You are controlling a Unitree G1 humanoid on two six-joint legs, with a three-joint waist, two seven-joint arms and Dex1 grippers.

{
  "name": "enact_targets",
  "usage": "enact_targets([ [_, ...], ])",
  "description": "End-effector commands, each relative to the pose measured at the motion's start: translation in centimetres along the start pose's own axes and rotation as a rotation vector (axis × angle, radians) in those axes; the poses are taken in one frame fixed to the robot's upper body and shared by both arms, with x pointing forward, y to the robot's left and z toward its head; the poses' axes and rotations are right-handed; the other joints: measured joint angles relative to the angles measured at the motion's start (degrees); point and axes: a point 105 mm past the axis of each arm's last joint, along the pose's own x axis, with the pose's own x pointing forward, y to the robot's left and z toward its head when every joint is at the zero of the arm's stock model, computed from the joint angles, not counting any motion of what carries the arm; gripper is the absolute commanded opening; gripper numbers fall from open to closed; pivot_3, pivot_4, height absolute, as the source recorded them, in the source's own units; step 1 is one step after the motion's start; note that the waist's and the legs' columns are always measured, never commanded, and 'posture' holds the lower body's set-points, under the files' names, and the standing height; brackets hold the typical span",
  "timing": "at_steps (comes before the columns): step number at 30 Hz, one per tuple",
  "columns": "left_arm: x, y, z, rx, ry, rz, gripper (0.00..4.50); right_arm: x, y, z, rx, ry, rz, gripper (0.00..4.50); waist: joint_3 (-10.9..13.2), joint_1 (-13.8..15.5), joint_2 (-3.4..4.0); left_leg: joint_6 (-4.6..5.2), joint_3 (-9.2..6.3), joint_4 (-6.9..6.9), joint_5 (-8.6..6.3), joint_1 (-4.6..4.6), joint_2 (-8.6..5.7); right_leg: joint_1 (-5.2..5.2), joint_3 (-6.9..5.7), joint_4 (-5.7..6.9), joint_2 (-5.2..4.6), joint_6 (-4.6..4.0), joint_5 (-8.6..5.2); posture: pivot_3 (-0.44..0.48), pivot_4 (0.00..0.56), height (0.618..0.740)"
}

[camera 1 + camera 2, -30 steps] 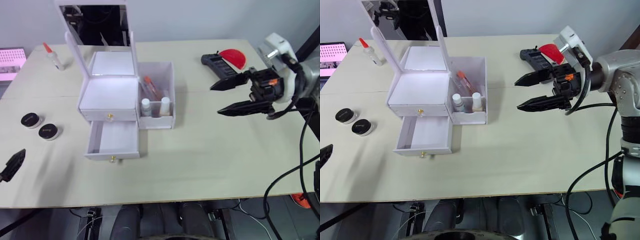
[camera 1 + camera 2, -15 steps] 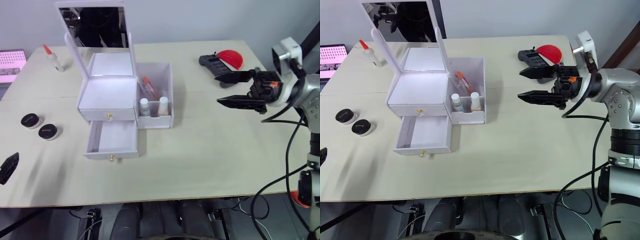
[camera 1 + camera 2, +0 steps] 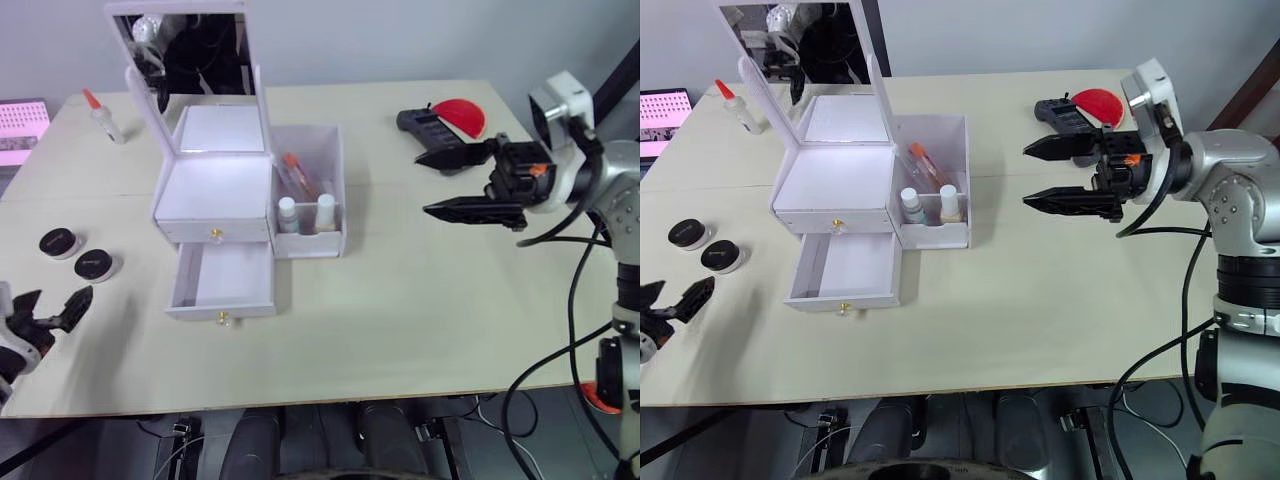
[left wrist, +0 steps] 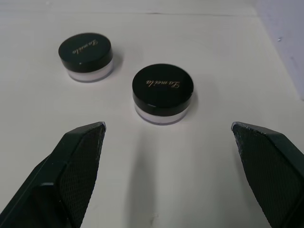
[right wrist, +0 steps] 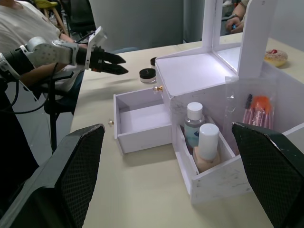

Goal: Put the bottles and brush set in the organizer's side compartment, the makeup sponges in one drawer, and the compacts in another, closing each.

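Note:
The white organizer (image 3: 215, 190) stands with its mirror lid up and its lower drawer (image 3: 225, 278) pulled out and empty. Its side compartment (image 3: 335, 185) holds two bottles (image 5: 194, 124) and an orange brush set (image 5: 259, 110). Two black-lidded compacts (image 4: 163, 92) (image 3: 59, 241) sit on the table to the organizer's left. My left gripper (image 3: 55, 302) is open just short of them, the nearer compact (image 3: 95, 264) ahead between its fingers. My right gripper (image 3: 422, 185) hovers open to the organizer's right. What looks like a red makeup sponge (image 3: 462, 116) lies at the far right.
A small red-capped bottle (image 3: 103, 115) stands at the far left of the table. A black ridged case (image 3: 425, 124) lies beside the red piece. A pink screen (image 3: 20, 130) sits past the left edge. A person in white (image 5: 21, 21) sits beyond the table.
My left gripper has come down from the table's front left edge toward the compacts, with both fingers still spread. The right gripper has barely shifted, staying open.

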Motion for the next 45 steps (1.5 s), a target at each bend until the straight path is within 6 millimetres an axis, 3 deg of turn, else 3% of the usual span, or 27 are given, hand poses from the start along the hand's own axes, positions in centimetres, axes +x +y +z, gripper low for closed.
enact_targets([
  [1,0.7,-0.2,0.7,0.031,-0.028,0.004,4.47,0.0,0.4,1.4,-0.064,-0.007,-0.002,4.50,0.00,0.06,-0.01,0.00,0.00,0.02,0.00,0.00,0.00,0.01,0.00,0.00,0.00,0.00,0.00,0.000,0.150,0.740],
  [13,2.6,-0.5,-1.6,0.012,-0.021,-0.007,4.47,0.3,0.4,2.0,-0.078,-0.008,-0.016,4.50,0.00,0.09,-0.01,0.00,0.01,-0.01,0.00,0.03,0.00,0.03,0.01,-0.01,0.00,0.04,0.02,0.000,0.150,0.740],
  [19,3.9,-0.3,-1.1,0.009,-0.045,0.000,4.47,0.9,0.8,2.0,-0.059,0.045,0.002,4.50,-0.01,0.76,-0.02,0.00,0.00,0.05,0.00,0.04,0.00,0.05,0.02,0.02,0.01,0.05,0.04,0.000,0.150,0.740],
  [30,6.3,0.2,0.2,0.030,-0.058,-0.008,4.47,2.2,0.0,5.3,-0.118,0.126,-0.010,4.50,0.00,1.40,-0.01,-0.01,0.01,-0.05,0.00,0.07,0.04,0.01,0.02,-0.02,0.05,0.05,0.04,0.000,0.150,0.740],
  [45,8.2,-1.1,0.7,0.092,-0.084,-0.055,4.47,3.7,-0.2,4.8,-0.069,0.179,0.006,4.50,0.00,1.11,-0.01,-0.01,0.03,-0.08,0.00,0.05,0.04,-0.01,0.03,-0.03,0.05,0.11,0.07,0.000,0.150,0.740],
])
